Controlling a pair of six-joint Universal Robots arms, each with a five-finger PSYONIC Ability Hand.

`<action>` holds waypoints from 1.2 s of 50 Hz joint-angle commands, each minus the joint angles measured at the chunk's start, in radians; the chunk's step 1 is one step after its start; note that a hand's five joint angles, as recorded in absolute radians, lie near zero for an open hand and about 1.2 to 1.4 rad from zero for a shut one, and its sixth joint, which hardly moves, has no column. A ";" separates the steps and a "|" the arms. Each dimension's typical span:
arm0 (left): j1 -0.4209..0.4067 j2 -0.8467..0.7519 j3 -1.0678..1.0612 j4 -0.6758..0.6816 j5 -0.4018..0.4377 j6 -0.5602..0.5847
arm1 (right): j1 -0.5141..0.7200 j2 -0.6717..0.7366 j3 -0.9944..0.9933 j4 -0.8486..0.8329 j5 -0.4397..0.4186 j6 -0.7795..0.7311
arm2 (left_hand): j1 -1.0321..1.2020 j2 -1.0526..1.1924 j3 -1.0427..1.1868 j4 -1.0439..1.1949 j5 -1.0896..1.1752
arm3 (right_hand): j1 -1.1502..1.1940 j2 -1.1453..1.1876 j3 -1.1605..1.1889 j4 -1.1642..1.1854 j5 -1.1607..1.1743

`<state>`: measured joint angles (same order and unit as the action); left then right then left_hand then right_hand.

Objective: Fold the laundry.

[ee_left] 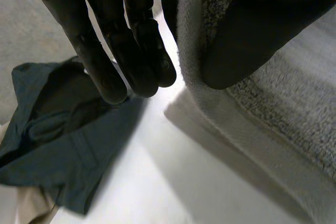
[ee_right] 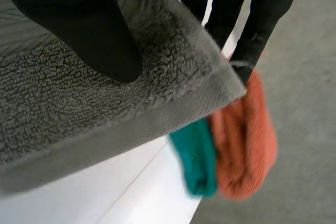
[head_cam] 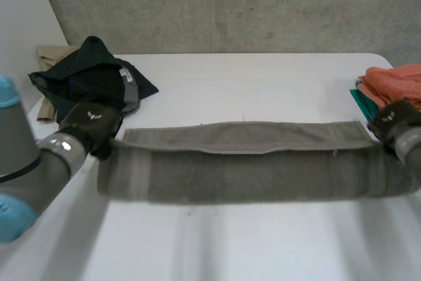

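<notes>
Grey towel [head_cam: 243,162] stretched lengthwise across mid desk [head_cam: 263,77], folded long, btwn both hands. L hand [head_cam: 92,126] clamped on towel's left end: thumb one side, fingers [ee_left: 131,56] other side of edge. R hand [head_cam: 395,123] pinching right-end corner, thumb [ee_right: 79,30] on pile, fingers beneath. Black garment [head_cam: 92,77] heaped far left, just beside L hand, beige cloth [head_cam: 49,54] under it. Orange cloth [head_cam: 398,80] w/ teal cloth [head_cam: 362,102] far right, near R hand.

front table [head_cam: 217,241] free | L: dark clothes [head_cam: 92,77] | R: orange/teal stack [head_cam: 395,83]
</notes>
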<state>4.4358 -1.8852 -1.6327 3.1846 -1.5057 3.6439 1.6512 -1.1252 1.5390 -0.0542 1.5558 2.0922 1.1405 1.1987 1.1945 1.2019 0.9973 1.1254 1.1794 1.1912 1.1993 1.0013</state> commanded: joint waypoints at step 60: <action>-0.144 0.031 -0.032 0.244 -0.126 -0.108 | -0.399 0.010 0.069 -0.110 -0.126 0.080 | -0.965 -1.023 -1.019 -1.027 -0.996 | 0.271 0.217 0.205 0.197 0.220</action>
<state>4.2914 -1.8948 -1.6388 3.4292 -1.6329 3.5358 1.2885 -1.0672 1.6143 -0.1569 1.4044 2.2809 0.1997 0.2056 0.2108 0.2053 0.0491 1.1044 1.1759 1.1862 1.1955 0.9716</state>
